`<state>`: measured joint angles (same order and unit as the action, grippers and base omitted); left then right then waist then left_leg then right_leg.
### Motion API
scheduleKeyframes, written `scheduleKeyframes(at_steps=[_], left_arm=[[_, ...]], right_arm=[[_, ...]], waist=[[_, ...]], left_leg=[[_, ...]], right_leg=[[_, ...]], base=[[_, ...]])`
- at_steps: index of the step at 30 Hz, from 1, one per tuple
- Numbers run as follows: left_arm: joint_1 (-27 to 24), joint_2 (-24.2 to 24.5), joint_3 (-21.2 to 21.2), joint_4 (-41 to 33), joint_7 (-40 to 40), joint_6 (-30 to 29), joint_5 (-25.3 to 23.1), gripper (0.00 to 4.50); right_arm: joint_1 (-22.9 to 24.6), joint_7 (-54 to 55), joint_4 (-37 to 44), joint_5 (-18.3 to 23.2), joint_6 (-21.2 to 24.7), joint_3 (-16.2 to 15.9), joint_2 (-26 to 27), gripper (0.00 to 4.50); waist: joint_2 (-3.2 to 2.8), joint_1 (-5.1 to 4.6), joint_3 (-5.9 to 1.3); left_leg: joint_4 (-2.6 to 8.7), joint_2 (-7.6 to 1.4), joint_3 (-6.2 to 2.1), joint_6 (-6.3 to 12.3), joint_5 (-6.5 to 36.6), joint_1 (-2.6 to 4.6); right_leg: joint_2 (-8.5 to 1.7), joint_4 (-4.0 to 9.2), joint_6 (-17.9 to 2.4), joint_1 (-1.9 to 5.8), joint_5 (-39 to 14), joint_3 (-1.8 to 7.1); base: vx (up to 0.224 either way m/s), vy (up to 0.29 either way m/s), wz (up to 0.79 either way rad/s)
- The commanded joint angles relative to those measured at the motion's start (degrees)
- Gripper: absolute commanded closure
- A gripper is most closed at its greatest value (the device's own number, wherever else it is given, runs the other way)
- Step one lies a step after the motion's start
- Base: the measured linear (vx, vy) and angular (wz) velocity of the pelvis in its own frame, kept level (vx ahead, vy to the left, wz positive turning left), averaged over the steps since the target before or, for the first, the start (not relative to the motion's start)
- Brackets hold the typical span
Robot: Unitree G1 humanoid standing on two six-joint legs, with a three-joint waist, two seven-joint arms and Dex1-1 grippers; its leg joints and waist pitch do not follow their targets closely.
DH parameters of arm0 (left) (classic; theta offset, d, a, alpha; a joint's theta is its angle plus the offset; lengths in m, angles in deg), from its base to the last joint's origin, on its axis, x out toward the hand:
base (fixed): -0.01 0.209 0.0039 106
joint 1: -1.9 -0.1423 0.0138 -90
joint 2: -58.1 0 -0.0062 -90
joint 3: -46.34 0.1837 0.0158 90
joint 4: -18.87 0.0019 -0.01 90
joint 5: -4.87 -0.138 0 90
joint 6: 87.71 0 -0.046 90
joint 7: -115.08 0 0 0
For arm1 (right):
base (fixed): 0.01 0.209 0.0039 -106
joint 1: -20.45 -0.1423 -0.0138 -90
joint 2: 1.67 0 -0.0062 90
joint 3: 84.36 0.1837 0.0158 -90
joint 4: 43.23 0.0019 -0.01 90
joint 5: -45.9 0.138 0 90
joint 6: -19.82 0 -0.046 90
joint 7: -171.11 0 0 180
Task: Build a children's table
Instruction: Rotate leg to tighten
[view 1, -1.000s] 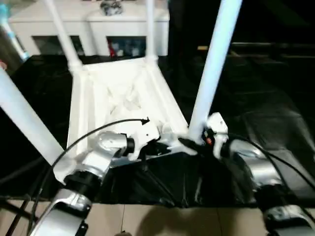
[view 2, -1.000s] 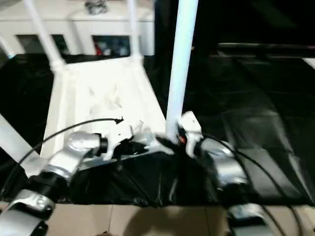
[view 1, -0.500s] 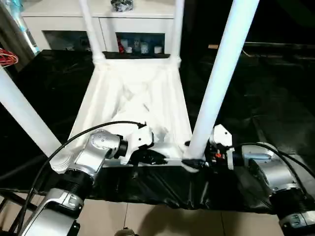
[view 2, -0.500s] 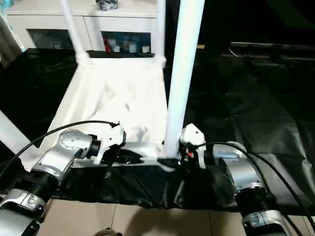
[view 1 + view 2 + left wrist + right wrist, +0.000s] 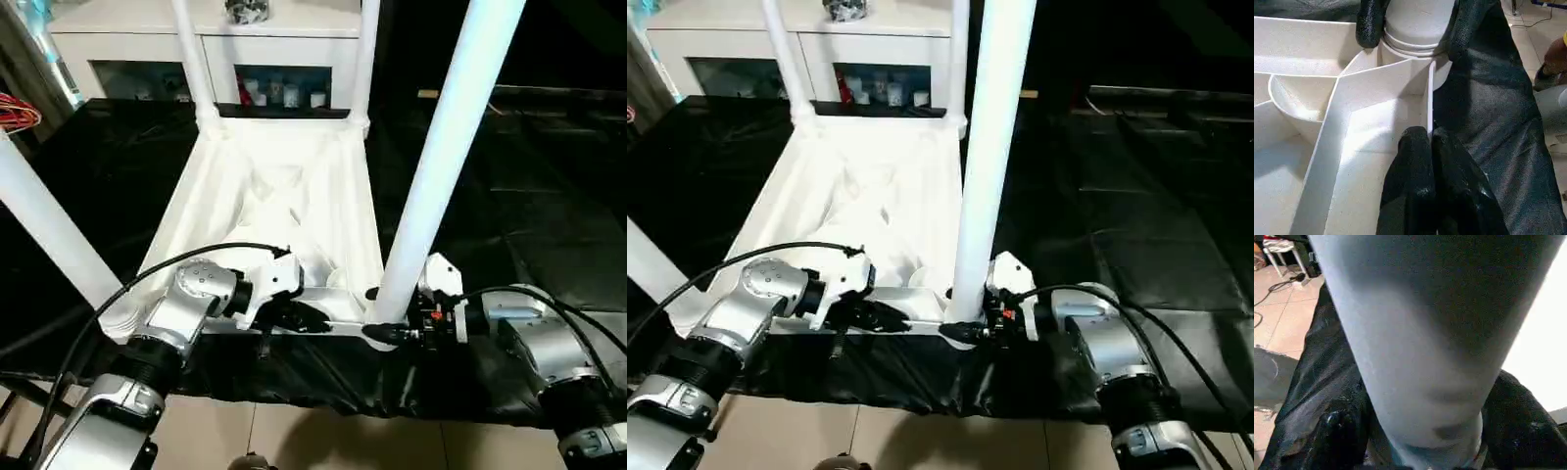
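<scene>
The tabletop (image 5: pixel 279 211) lies upside down on a black sheet (image 5: pixel 509 225), ribs facing up, in the middle of the head view. It is turned over so its corner sockets point up and the legs can stand in them. Two legs (image 5: pixel 194 61) rise from the far corners, at about 11 and 12 o'clock. One leg (image 5: pixel 49 230) leans out of the near corner at 8 o'clock.

The last leg (image 5: pixel 436 162) stands in the near corner socket (image 5: pixel 1410 46) at about 5 o'clock. The right claw (image 5: pixel 387 331) is wrapped around the bottom of this leg, one black finger on each side, closed tight on it. I think it holds low so it can push or twist the leg down into the socket.

The left claw (image 5: pixel 1425 147) sits on the near edge of the tabletop, at about 6 o'clock. Its two fingers are pressed together on a thin upright rib (image 5: pixel 1430 93) just beside that socket. It probably pins the tabletop so it will not slide or tip while the leg goes in. The rib is mostly hidden between the fingers, so how much is pinched is hard to tell.

Farther out, a white cabinet (image 5: pixel 269 44) with glass doors stands behind the sheet at 12 o'clock. Light floor tiles (image 5: pixel 323 441) show at the near edge, at 6 o'clock.
</scene>
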<state>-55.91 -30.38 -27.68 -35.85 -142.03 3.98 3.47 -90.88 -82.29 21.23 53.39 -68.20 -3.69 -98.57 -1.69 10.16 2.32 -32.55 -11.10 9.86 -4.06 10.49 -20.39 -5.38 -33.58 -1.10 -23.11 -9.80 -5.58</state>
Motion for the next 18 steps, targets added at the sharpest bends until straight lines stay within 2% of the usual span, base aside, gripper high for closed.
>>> scheduleKeyframes(at_steps=[1,4,5,7,8,9,11,13,16,17,18], left_arm=[[2.3,-2.7,-0.9,-0.4,4.4,1.0,1.3,4.50],[2.7,-3.6,-0.9,0.3,9.6,0.7,-0.8,4.50],[2.7,-3.7,-0.9,0.4,10.6,0.5,-1.3,4.50],[3.0,-5.2,-1.3,0.8,14.7,-0.6,-2.1,4.50],[3.0,-5.9,-1.6,0.8,15.9,-1.1,-2.1,4.50],[3.0,-5.9,-1.6,0.8,15.9,-1.1,-2.1,4.50],[2.7,-8.4,-1.4,0.5,20.4,-2.2,-3.1,4.50],[2.8,-9.6,-1.4,0.6,22.7,-2.6,-3.6,4.50],[3.2,-12.7,-1.6,1.4,28.5,-3.6,-4.6,4.50],[3.3,-13.5,-1.6,1.6,30.2,-3.8,-4.9,4.50],[3.4,-14.6,-1.6,1.8,32.1,-4.1,-5.3,4.50]], right_arm=[[1.6,-0.7,1.5,0.3,0.1,-4.1,3.0,1.84],[1.8,4.9,0.2,0.2,0.3,-2.2,5.7,1.84],[1.8,6.1,-0.1,0.1,0.3,-1.9,6.2,1.84],[1.4,11.4,-1.8,-0.6,0.5,-0.7,8.5,1.85],[1.3,13.6,-2.5,-1.0,0.3,-0.3,9.5,1.87],[1.3,13.6,-2.5,-1.0,0.3,-0.3,9.5,1.87],[0.1,22.2,-5.8,-1.8,0.3,1.7,13.4,1.87],[-0.6,26.2,-7.5,-2.2,0.2,2.6,15.1,1.88],[-3.0,36.7,-12.1,-3.6,0.5,5.0,18.8,1.88],[-3.8,39.6,-13.6,-3.8,0.7,5.6,19.7,1.88],[-4.9,42.6,-15.5,-3.9,0.5,6.2,20.7,1.88]], waist=[[0.86,-0.06,-3.54],[0.77,-0.21,-3.18],[0.87,-0.24,-3.12],[0.76,-0.62,-2.86],[0.85,-0.78,-2.69],[0.92,-0.87,-2.80],[0.88,-1.17,-2.86],[0.86,-1.61,-2.90],[0.79,-2.36,-2.99],[0.79,-2.41,-3.02],[0.63,-2.35,-3.16]], left_leg=[[3.27,-2.38,-0.32,4.69,9.3,-0.06],[3.54,-2.32,-0.35,3.90,10.9,-0.13],[3.69,-2.22,-0.46,3.02,12.5,0.04],[3.93,-2.22,-0.53,2.11,14.2,0.15],[4.07,-2.07,-0.64,1.49,15.8,0.45],[4.08,-1.99,-0.70,1.25,16.1,0.50],[4.22,-2.09,-0.81,1.01,15.6,0.32],[4.29,-2.04,-0.91,0.66,15.6,0.28],[4.15,-1.91,-0.73,0.86,14.7,0.19],[4.20,-1.85,-0.82,0.71,14.5,0.11],[4.07,-1.86,-0.74,0.62,14.1,0.31]], right_leg=[[-3.73,3.19,-11.2,3.31,-11.6,2.84],[-3.77,3.75,-10.2,3.09,-15.2,2.83],[-3.98,4.15,-9.0,3.16,-19.6,2.74],[-3.99,4.57,-7.8,2.90,-23.2,2.88],[-4.10,5.08,-6.8,2.81,-26.9,2.79],[-4.12,5.23,-5.9,2.85,-28.4,2.79],[-4.12,5.09,-5.7,2.80,-27.6,2.87],[-4.06,5.06,-5.9,2.81,-26.7,2.77],[-3.85,4.72,-7.0,2.66,-23.4,2.96],[-3.85,4.67,-7.0,2.86,-23.3,2.86],[-3.89,4.65,-7.2,2.75,-22.7,2.89]], base=[[0.000,0.000,0.00],[0.000,0.000,0.00],[0.000,0.000,0.00],[0.000,0.000,0.00],[0.000,0.000,0.00],[0.000,0.000,0.00],[0.000,0.000,0.00],[0.000,0.000,0.00],[0.000,0.000,0.00],[0.000,0.000,0.00],[0.000,0.000,0.00]])
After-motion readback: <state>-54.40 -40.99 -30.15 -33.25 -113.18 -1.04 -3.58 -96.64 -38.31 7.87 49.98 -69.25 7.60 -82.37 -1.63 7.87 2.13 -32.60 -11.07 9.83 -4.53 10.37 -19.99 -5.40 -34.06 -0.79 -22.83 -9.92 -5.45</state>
